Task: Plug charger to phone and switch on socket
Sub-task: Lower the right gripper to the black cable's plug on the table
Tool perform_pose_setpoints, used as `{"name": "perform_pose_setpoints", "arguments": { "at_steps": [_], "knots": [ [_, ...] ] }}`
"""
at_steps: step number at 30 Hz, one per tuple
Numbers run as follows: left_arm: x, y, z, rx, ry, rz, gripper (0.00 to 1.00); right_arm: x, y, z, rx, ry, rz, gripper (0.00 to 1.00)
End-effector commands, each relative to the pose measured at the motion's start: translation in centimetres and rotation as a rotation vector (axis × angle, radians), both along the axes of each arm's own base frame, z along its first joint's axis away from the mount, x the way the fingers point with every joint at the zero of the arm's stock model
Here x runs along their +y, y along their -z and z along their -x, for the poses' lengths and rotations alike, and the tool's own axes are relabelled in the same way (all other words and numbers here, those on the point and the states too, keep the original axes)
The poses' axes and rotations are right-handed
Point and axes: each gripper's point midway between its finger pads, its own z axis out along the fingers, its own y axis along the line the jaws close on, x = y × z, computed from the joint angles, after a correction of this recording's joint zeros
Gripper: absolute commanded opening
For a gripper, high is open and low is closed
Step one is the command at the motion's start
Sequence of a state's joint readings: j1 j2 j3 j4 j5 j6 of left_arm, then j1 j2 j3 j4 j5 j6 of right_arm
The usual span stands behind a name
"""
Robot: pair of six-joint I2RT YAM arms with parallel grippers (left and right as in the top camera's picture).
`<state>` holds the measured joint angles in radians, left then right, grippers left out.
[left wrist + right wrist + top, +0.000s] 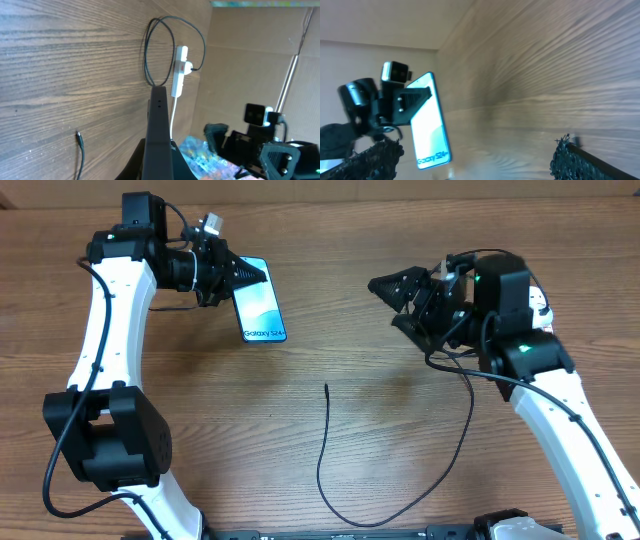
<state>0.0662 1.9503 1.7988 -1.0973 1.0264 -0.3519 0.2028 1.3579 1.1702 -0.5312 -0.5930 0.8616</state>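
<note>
Phone [260, 310] end under left jaws

Count: one phone [262, 302], one charger [324, 430] cable, one socket [178, 75] strip, one wooden table [250, 430].

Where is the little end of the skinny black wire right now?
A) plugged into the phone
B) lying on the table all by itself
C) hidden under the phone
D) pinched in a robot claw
B: the charger's tip lies loose on the table, well apart from the phone, with nothing holding it.
</note>
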Motion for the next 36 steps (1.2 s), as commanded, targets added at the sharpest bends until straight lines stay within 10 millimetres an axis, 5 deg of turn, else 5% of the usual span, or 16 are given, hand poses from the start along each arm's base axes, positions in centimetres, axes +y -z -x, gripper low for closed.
{"name": "perform_pose_setpoints", "arguments": {
  "at_steps": [1,8,18,24,36],
  "knots": [
    [-0.4,-2.4,0.3,-0.101,0.047,0.053,0.04,-1.5,-0.9,-0.7,-0.127,-0.012,0.163,0.99],
    [-0.2,-2.6,-0.3,-0.139,0.044,0.049,0.04,-1.6,3.8,1.7,-0.003,-0.097,0.322,0.99],
    [1.1,-2.7,-0.8,-0.159,0.019,0.045,0.04,2.4,12.7,6.3,0.226,-0.230,0.645,1.00],
    [2.8,-3.6,-0.9,-0.183,-0.001,0.095,0.04,6.0,15.2,9.0,0.269,-0.314,0.691,1.00],
    [4.2,-3.8,-1.0,-0.176,-0.033,0.108,0.04,9.9,21.3,10.5,0.290,-0.386,0.797,1.00]
  ]
}}
